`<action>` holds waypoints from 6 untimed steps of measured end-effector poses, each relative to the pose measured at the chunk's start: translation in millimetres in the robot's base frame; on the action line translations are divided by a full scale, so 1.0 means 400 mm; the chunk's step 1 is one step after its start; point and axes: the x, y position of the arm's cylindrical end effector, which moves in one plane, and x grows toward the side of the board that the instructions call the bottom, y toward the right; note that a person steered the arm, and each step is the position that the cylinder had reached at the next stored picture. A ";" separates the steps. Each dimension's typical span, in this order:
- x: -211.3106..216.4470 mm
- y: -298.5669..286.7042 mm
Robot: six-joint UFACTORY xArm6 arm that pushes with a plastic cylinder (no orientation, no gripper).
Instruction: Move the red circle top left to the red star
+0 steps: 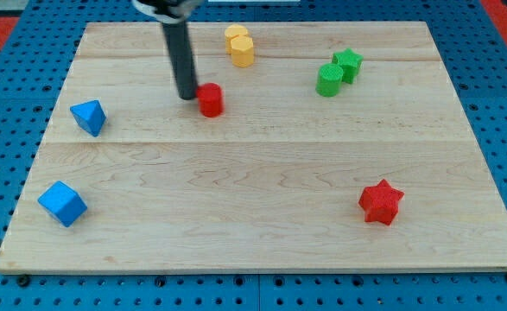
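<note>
The red circle block stands on the wooden board in the upper middle of the view. The red star lies toward the view's lower right, far from the circle. My tip is at the end of the dark rod that comes down from the view's top. It rests just left of the red circle, touching it or nearly so.
Two yellow blocks sit close together above and right of the red circle. A green star and a green block sit at the upper right. A blue block is at the left, another blue block at the lower left. The board's edge runs along the view's bottom.
</note>
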 end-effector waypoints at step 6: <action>0.263 0.584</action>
